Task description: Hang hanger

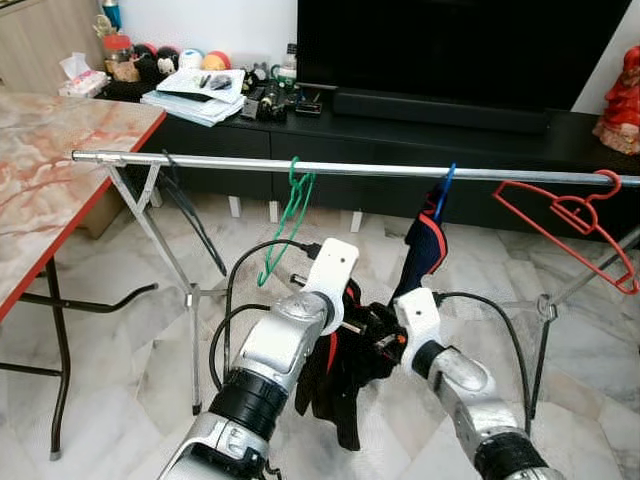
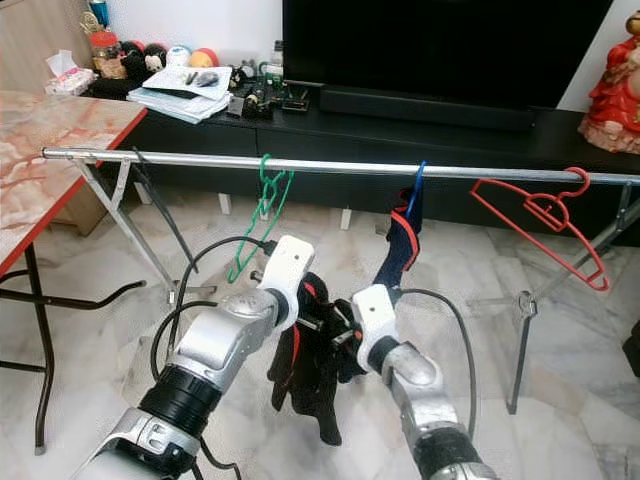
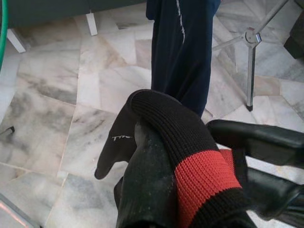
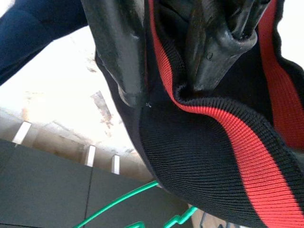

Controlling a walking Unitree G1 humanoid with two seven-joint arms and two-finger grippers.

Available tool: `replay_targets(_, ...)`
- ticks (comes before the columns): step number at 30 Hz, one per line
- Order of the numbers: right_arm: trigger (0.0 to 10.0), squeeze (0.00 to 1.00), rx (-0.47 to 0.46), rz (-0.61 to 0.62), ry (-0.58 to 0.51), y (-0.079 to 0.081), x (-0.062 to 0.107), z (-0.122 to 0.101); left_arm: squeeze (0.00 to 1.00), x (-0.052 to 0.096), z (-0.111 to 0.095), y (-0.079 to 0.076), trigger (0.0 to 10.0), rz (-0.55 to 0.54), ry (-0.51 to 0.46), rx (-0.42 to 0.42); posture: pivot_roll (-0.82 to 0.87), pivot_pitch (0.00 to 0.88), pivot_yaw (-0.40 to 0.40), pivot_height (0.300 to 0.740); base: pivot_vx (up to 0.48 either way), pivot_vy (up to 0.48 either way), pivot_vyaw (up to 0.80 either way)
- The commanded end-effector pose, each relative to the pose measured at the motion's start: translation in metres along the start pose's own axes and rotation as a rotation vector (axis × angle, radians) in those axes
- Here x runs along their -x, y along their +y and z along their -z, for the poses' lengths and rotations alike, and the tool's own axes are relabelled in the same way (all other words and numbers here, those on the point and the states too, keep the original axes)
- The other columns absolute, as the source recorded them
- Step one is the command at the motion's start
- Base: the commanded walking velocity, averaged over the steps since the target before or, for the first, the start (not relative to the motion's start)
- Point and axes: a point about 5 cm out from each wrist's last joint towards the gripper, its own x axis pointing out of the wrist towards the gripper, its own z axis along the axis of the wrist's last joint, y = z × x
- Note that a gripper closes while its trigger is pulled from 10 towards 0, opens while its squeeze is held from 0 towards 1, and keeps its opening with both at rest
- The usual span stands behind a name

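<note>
I find no writing I can read. The black garment (image 3: 178, 156) in my left hand (image 3: 142, 190) carries a small pale mark (image 3: 122, 137) near its edge, too tiny and blurred to make out as letters. The dark blue garment (image 3: 180, 52) hanging beyond it has a thin white streak (image 3: 179, 14) that may be print, but I cannot tell. The papers (image 1: 200, 95) on the low black cabinet (image 1: 400, 140) show print far too small to read.

Bare rail (image 1: 390, 170) lies between the green hanger (image 1: 285, 225) and blue hanger (image 1: 443, 190); a dark garment (image 1: 422, 250) hangs below; red hanger (image 1: 570, 225) crowds the right end; worktop (image 1: 50, 160) flanks left.
</note>
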Motion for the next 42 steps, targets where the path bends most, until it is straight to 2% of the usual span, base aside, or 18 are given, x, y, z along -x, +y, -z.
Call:
replay_targets(1,10.0,0.00,0.009,0.005,0.001,0.001,-0.005,-0.004,0.00,0.004,-0.015,-0.004,10.0,0.015,-0.051,-0.012,0.04,0.089,-0.083,0.721,0.000,0.000,0.00)
replay_targets(6,10.0,0.00,0.000,-0.009,-0.015,0.005,-0.012,-0.010,0.00,0.006,-0.016,-0.003,10.0,0.012,-0.055,-0.012,0.06,0.088,-0.094,0.721,0.000,0.000,0.00)
replay_targets(11,10.0,0.00,0.064,-0.016,0.030,0.007,-0.015,-0.008,0.00,0.008,-0.015,-0.003,10.0,0.008,-0.053,-0.011,0.06,0.088,-0.101,0.721,0.000,0.000,0.00)
replay_targets(16,10.0,0.00,0.132,0.091,0.054,-0.002,-0.015,-0.010,0.00,0.008,-0.016,-0.003,10.0,0.008,-0.052,-0.014,0.06,0.088,-0.103,0.721,0.000,0.000,0.00)
replay_targets(26,10.0,0.00,0.110,0.119,0.031,-0.002,-0.017,-0.011,0.00,0.008,-0.016,-0.004,10.0,0.011,-0.049,-0.016,0.06,0.088,-0.105,0.721,0.000,0.000,0.00)
replay_targets(27,0.0,0.00,0.091,0.116,0.022,-0.001,-0.017,-0.011,0.00,0.008,-0.016,-0.004,10.0,0.011,-0.048,-0.015,0.06,0.089,-0.106,0.721,0.000,0.000,0.00)
replay_targets(34,0.0,0.00,0.064,0.083,0.019,0.004,-0.019,-0.010,0.00,0.008,-0.015,-0.005,10.0,0.014,-0.044,-0.016,0.07,0.092,-0.106,0.721,0.000,0.000,0.00)
replay_targets(42,0.0,0.00,0.074,0.099,0.040,0.002,-0.019,-0.008,0.00,0.009,-0.015,-0.004,10.0,0.013,-0.042,-0.015,0.07,0.094,-0.106,0.721,0.000,0.000,0.00)
